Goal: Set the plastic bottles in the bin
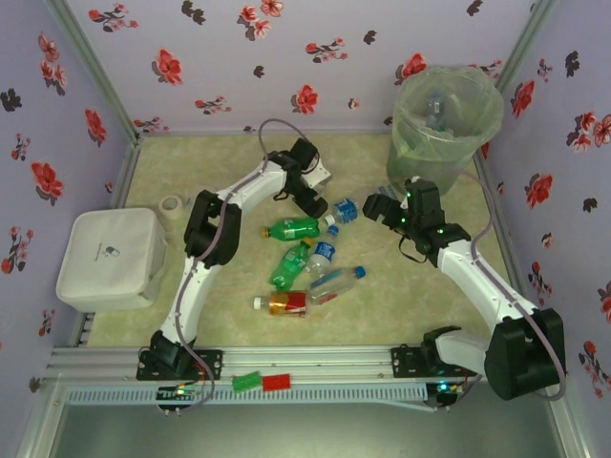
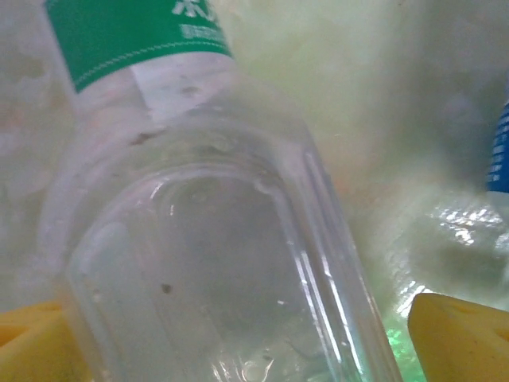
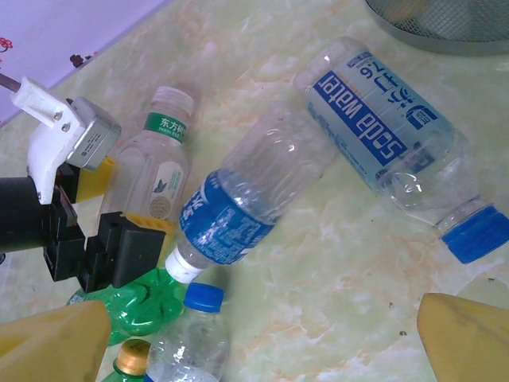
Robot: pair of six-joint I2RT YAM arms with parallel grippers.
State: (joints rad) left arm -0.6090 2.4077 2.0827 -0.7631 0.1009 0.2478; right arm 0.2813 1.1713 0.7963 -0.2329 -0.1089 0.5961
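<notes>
The left pincer (image 2: 246,338) stands open astride a clear green-label bottle (image 2: 215,239). Its left finger (image 2: 28,346) is at the bottle's side, contact unclear, and a gap shows before the right finger (image 2: 461,334). The right pincer (image 3: 254,318) gapes wide, holding nothing. Ahead of it lie a blue-label bottle (image 3: 238,199) and a soda-water bottle (image 3: 382,135), with bare table (image 3: 334,263) before its fingers. The bin (image 1: 444,114) stands just beyond it, in the far right corner. A white box (image 1: 110,258) lies well left of the left pincer.
</notes>
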